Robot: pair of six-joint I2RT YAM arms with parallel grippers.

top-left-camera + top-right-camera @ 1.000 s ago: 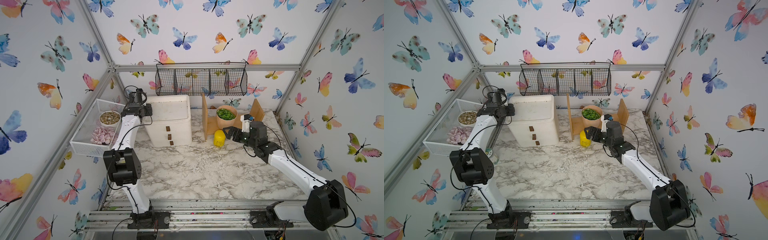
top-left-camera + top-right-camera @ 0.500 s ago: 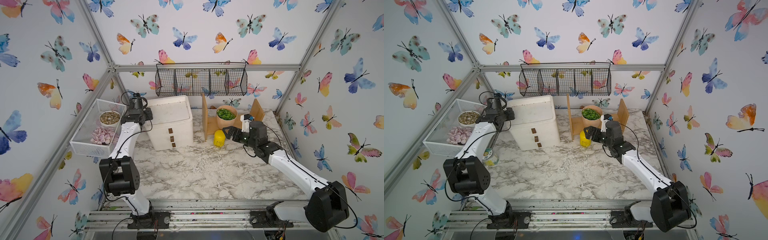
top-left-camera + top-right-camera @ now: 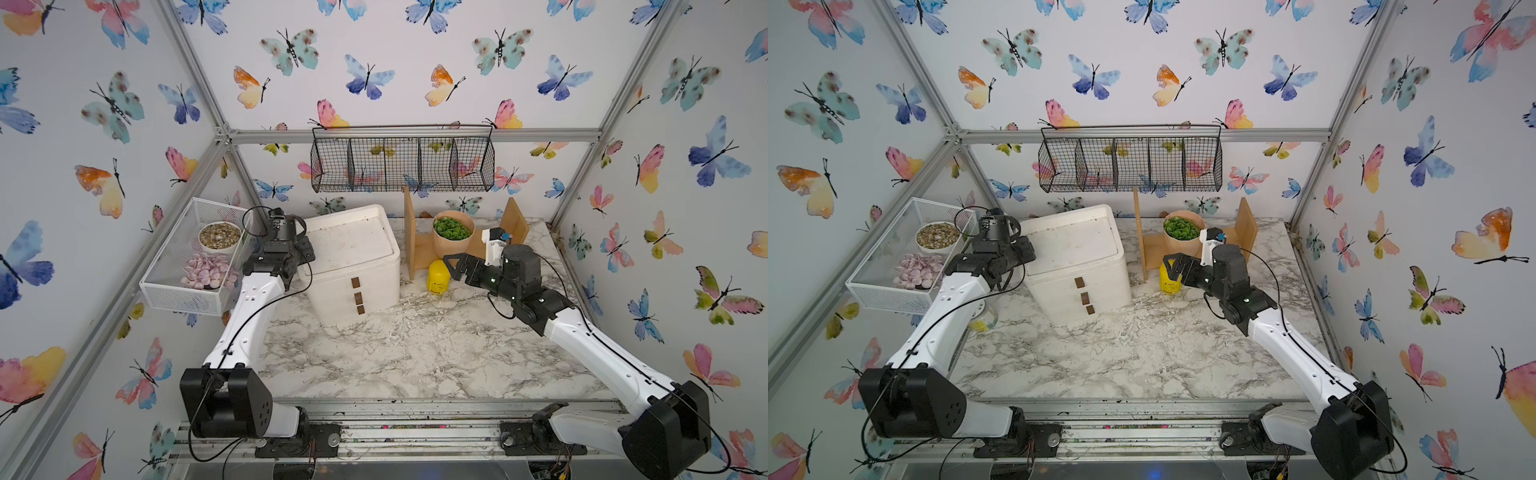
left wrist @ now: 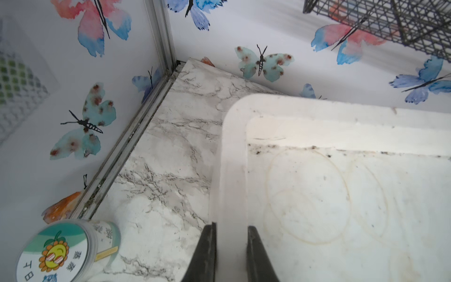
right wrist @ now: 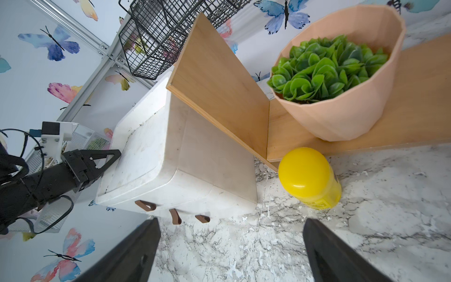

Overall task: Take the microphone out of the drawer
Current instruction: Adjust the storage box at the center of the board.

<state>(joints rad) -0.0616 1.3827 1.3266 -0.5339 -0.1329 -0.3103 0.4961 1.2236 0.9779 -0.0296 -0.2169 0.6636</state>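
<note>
- Showing in no view: the microphone. All three drawer fronts of the white drawer unit (image 3: 353,266) are sitting flush, with the brown handles (image 3: 357,296) lining up in a column. I cannot tell which drawer is holding it.
- The drawer unit is standing at the back left of the marble table (image 3: 415,353), turned slightly askew.
- The left pincer (image 4: 231,227) is pinching the raised rim along the left edge of the unit's top. In the left wrist view one finger (image 4: 207,251) is lying outside the rim and the other is resting on the stained top surface.
- The right pincer (image 5: 231,222) is hanging spread wide and gripping nothing. It is pointing toward the unit's handle side while staying apart from it.
- A yellow bottle (image 3: 437,282) is standing upright on the table between the unit and the right pincer, just beside the wooden stand (image 3: 409,237).
- A peach pot of green leaves (image 3: 453,235) is sitting on the stand's low shelf.
- A black wire basket (image 3: 403,164) is hanging on the back wall above the unit and the stand.
- A white mesh tray (image 3: 183,291) is jutting from the left wall, carrying a bowl of pebbles (image 3: 219,236) and a heap of pink pieces (image 3: 208,270).
- A round tub with a sunflower label (image 4: 56,254) is standing on the table to the left of the unit.
</note>
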